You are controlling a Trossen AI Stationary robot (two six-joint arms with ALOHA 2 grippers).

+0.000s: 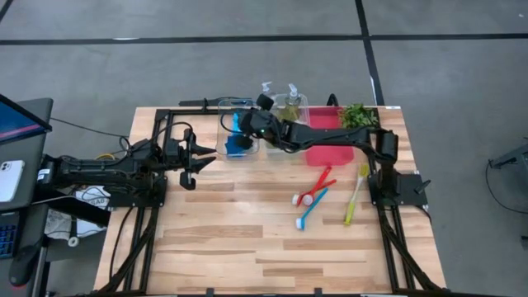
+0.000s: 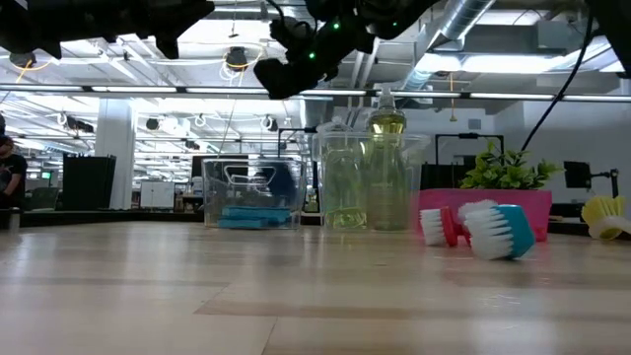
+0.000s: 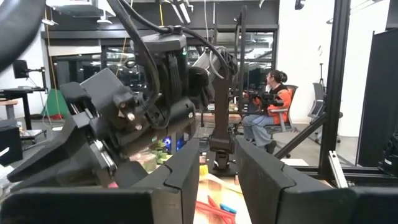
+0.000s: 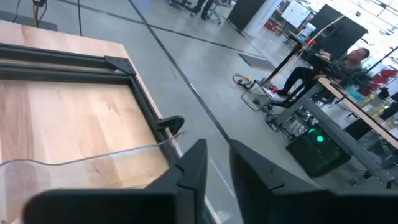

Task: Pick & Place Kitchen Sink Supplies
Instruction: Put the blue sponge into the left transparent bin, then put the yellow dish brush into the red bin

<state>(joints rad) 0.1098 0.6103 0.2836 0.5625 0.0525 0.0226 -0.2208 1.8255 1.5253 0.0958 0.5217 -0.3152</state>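
The pale wooden plank tabletop (image 1: pixel 247 239) looks smooth with a soft sheen. The clear plastic bin (image 2: pixel 251 192) is glossy. The matt black plastic right tool (image 4: pixel 214 163) looks smooth.

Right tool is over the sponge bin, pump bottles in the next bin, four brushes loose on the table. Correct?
Yes: the high view shows four brushes loose on the table: two red, one blue and one yellow-green. The right tool over the sponge bin and the pump bottles stand.
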